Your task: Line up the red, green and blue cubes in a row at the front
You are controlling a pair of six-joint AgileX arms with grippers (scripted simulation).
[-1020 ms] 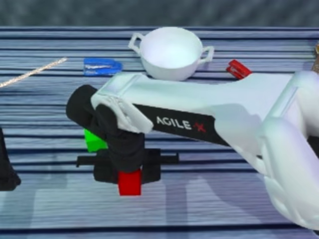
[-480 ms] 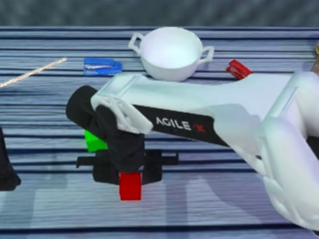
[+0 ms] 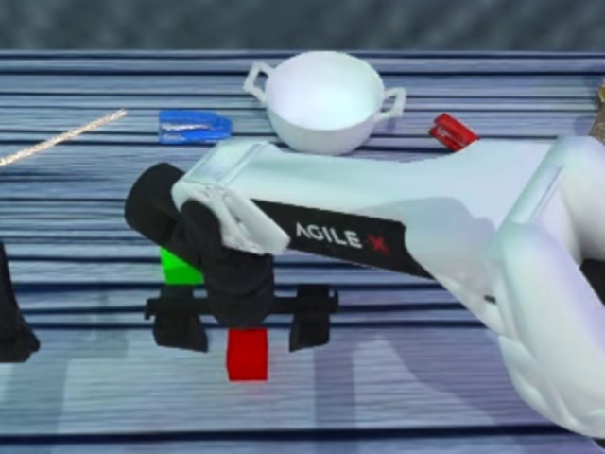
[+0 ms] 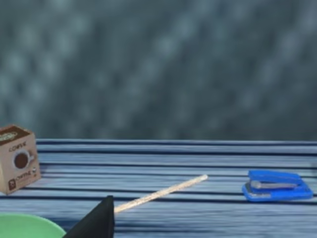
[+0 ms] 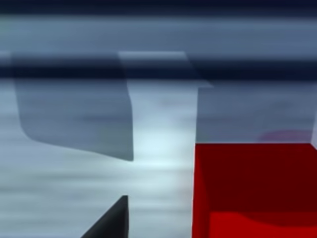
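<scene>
Resting on table: red cube (image 3: 247, 354) | between right tool (image 3: 246, 326) fingers (spread apart, untouching)

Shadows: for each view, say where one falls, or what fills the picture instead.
Top view: soft arm shadows lie on the table beside the red cube. Right wrist view: a grey shadow patch crosses the table, the red cube looming large. Left wrist view: blurred backdrop fills the upper part, the table and its objects the lower.

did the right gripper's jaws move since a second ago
Yes. The right gripper has spread its jaws apart, left and right of the red cube, which now sits free on the table by the green cube.
</scene>
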